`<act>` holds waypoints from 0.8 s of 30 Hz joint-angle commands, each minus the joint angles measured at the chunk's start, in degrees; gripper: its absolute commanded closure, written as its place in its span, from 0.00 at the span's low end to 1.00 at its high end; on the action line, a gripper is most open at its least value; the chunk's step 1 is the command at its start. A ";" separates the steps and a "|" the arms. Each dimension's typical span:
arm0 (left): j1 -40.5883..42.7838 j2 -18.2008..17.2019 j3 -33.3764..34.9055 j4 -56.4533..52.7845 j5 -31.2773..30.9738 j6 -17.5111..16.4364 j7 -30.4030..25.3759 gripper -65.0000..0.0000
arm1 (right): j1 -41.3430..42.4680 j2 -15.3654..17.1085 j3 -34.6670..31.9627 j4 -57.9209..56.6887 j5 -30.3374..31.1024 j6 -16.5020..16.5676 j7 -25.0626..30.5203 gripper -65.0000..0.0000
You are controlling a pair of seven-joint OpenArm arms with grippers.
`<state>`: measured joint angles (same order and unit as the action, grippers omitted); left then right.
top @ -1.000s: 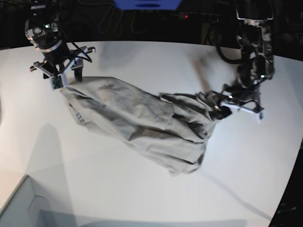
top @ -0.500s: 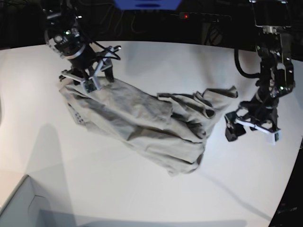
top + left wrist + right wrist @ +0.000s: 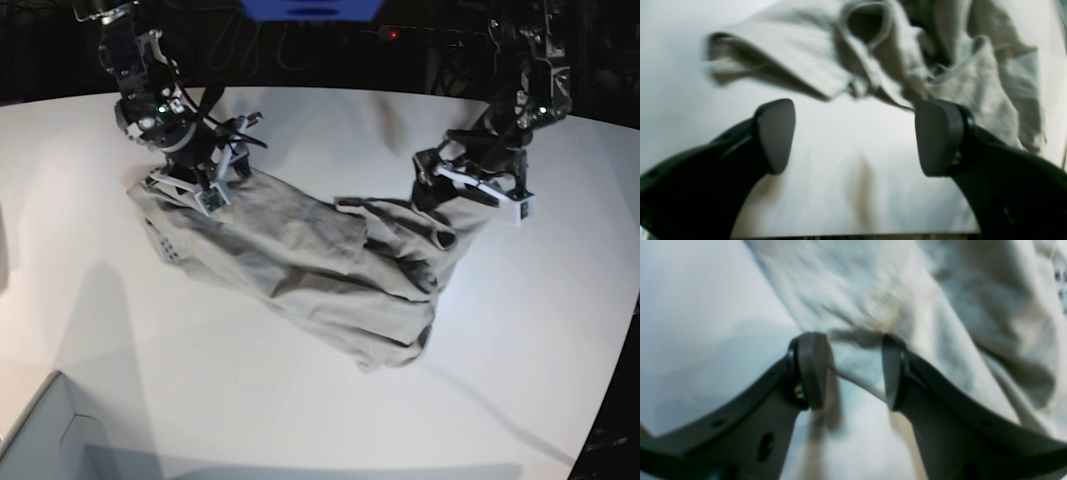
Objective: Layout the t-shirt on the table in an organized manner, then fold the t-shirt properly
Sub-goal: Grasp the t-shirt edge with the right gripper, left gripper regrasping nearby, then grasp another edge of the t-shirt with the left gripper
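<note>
No readable writing or labels showing anywhere. Left gripper (image 3: 853,136) is hanging with jaws spread wide, holding nothing, just short of the t-shirt (image 3: 300,260) edge over bare table (image 3: 520,330). Right gripper (image 3: 850,370) is sitting with jaws partly apart straddling a shirt hem edge; grip not clear. The crumpled shirt is lying mid-frame in the base view, long axis running upper left to lower right.
</note>
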<state>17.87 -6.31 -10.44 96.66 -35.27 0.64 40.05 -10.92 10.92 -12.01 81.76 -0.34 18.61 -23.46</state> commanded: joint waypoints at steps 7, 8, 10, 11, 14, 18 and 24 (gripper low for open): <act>1.16 0.46 4.24 0.44 -0.65 -0.51 -0.62 0.17 | 0.06 0.12 0.19 -3.73 0.29 0.60 0.39 0.69; 1.16 0.72 4.59 0.17 -0.65 -0.51 -0.62 0.17 | -0.03 0.20 0.36 -4.00 0.29 0.60 0.21 0.76; 0.90 1.60 5.12 -0.62 -0.47 -0.51 -0.62 0.17 | -0.82 1.17 0.54 -3.73 0.29 0.60 0.21 0.92; 0.81 1.78 5.38 -1.23 -0.56 -0.51 -0.71 0.17 | -1.17 1.52 0.63 -3.38 0.29 0.60 0.30 1.00; -0.24 2.66 5.38 -3.17 -0.56 -0.51 -0.71 0.17 | -3.72 2.58 2.47 1.19 0.29 0.60 0.56 1.00; -2.26 3.54 5.47 -6.33 -0.12 -0.51 -0.71 0.17 | -7.94 2.58 8.45 11.65 0.29 0.77 0.65 1.00; -3.58 3.54 6.17 -8.53 -0.56 -0.51 -0.71 0.17 | -11.19 2.31 16.27 24.49 0.38 0.77 0.39 1.00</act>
<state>14.55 -2.85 -4.36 87.00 -35.18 0.45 39.86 -21.78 12.86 4.21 105.58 -0.19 18.65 -23.59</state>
